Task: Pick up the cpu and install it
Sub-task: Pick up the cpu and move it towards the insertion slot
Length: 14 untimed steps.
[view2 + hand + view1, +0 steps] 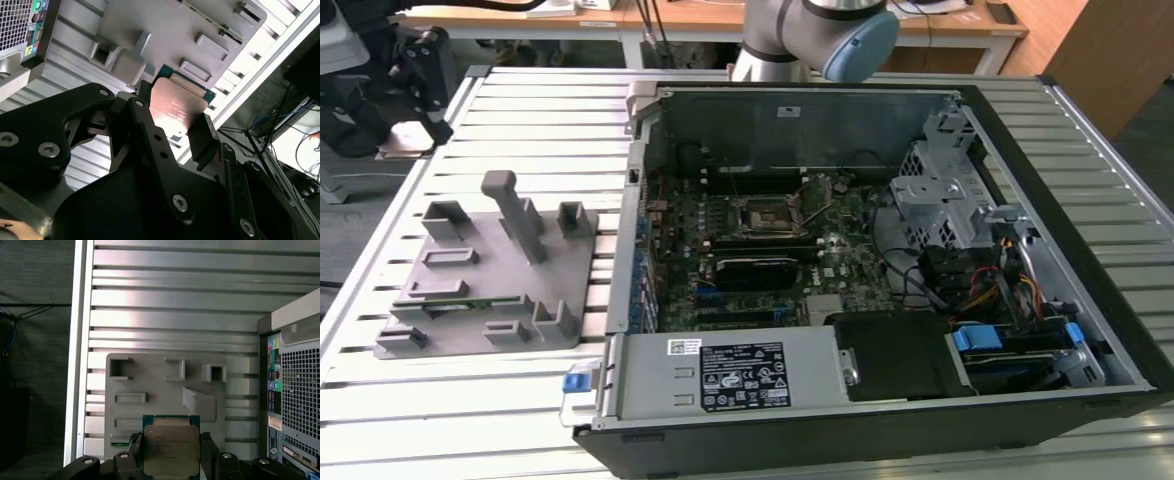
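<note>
Silver-topped and green-rimmed, the small flat square cpu (pixel 171 440) sits in the black two-fingered gripper (pixel 172 455), and we record it as gripped. In both wrist views the fingers (pixel 202 137) are closed against two opposite edges of the chip, with only the chip's width between them. The second wrist view shows its metal top turned toward the camera. We find the chip held in the air, clear of the grey moulded fixture tray (pixel 150 385) that lies on the ribbed aluminium table (pixel 175 290), just beside the rear panel of the open black computer case (pixel 801 120). In the exterior view the black square socket frame (pixel 761 215) sits on the board inside that case, well apart from the tray, and we see no chip in it. Our judgement is that the pick-up step is complete and the transfer is in hand, with installation not yet done. In our opinion seating calls for the chip to be kept level, squared to the socket frame and correctly oriented. We cannot tell whether the socket's retaining lever is released.
</note>
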Each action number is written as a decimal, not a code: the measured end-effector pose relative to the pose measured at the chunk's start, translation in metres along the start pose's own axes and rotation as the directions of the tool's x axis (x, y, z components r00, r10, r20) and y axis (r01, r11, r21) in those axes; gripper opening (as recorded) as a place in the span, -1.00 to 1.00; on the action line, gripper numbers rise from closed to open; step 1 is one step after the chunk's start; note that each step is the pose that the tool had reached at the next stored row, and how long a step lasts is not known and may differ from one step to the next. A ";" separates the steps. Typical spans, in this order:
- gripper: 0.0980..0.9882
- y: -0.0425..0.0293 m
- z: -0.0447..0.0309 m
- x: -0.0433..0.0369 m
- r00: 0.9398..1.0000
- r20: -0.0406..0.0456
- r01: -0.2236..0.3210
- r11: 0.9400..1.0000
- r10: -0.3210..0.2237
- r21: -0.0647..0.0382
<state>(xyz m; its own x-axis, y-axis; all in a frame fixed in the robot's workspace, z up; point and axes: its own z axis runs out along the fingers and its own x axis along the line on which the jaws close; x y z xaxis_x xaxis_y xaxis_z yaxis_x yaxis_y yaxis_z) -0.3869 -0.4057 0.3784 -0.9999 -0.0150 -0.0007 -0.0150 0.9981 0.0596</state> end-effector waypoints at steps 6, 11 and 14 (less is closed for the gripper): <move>0.00 -0.0001 0.0005 -0.0067 1.000 0.000 0.000 1.000 0.000 0.000; 0.00 -0.0002 0.0009 -0.0118 1.000 0.000 0.000 1.000 0.000 0.000; 0.00 -0.0003 0.0013 -0.0146 1.000 0.000 0.000 1.000 0.000 0.000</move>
<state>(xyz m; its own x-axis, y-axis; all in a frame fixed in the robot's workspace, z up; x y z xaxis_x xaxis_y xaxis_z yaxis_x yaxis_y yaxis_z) -0.3723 -0.4057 0.3771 -0.9999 -0.0150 -0.0007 -0.0150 0.9981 0.0596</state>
